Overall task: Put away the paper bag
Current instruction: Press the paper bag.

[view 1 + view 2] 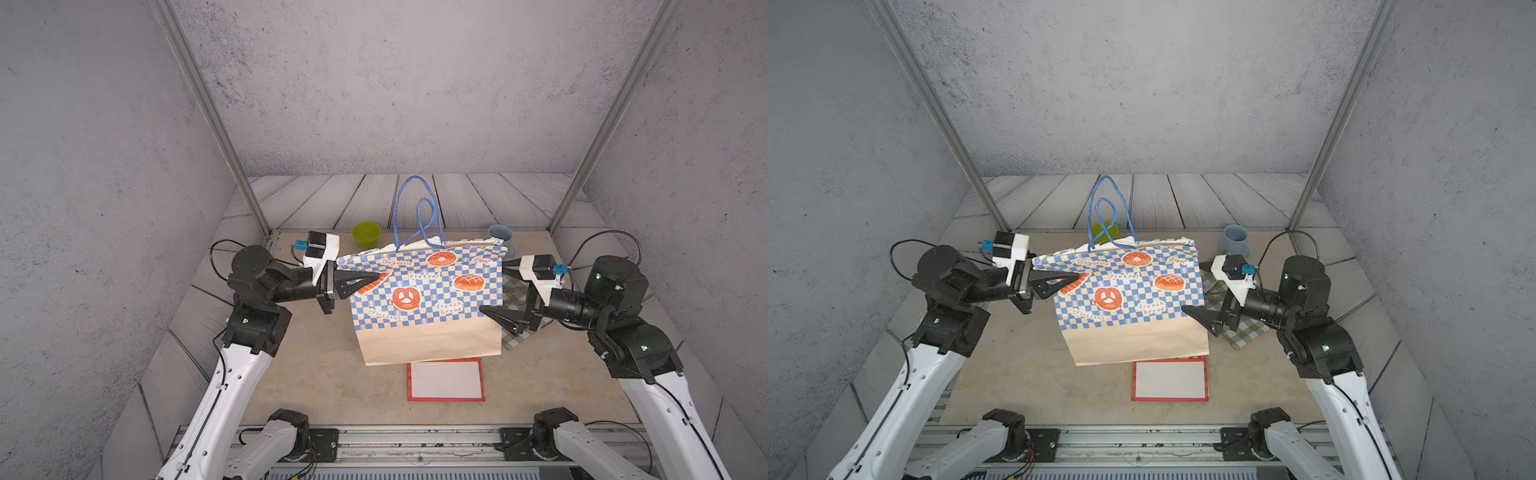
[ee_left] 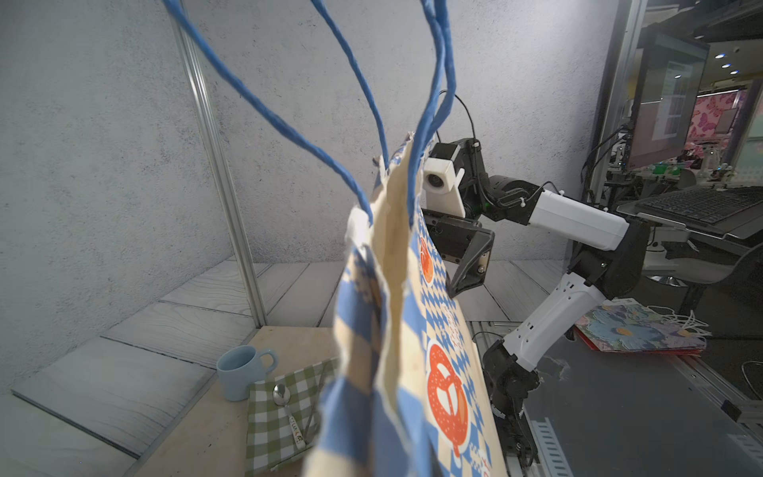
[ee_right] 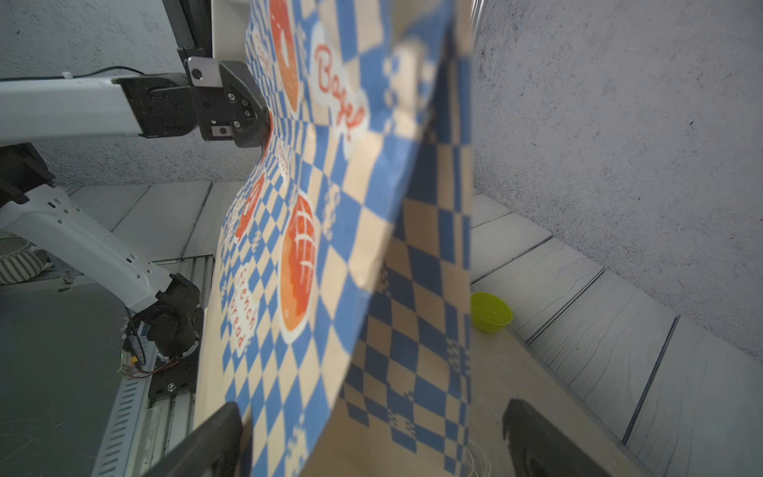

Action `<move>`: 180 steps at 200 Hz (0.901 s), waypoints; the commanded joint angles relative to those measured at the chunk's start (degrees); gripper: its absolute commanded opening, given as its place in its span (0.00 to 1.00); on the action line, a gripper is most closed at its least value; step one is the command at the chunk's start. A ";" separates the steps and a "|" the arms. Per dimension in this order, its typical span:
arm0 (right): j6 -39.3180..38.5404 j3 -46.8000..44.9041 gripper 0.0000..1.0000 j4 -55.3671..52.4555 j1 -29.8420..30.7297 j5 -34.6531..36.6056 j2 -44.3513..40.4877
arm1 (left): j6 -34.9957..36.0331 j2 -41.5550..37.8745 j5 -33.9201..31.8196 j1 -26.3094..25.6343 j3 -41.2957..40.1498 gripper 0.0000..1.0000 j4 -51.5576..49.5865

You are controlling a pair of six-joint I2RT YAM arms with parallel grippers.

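Paper bag (image 1: 428, 307) clamped in left tool (image 1: 374, 277); right tool (image 1: 494, 286) gapes around its edge.

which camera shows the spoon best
The left wrist view: the spoon lies unobstructed on the checked cloth beside the mug. In both top views the bag and right arm hide most of that cloth and no spoon shows. The right wrist view misses it.

Soft even light, close paper bag (image 3: 363, 256) blurred
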 commanded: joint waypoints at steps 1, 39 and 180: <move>1.35 0.46 1.00 2.55 0.11 -5.14 1.68 | 1.03 -0.01 3.68 -1.09 2.72 0.00 -1.32; 9.59 0.99 0.94 6.41 0.24 -21.69 3.25 | 0.68 0.88 4.85 -2.22 5.09 0.00 -1.37; 1.80 0.64 0.34 -5.98 0.27 -17.04 1.50 | 2.07 3.30 0.98 -3.06 6.12 0.00 -0.02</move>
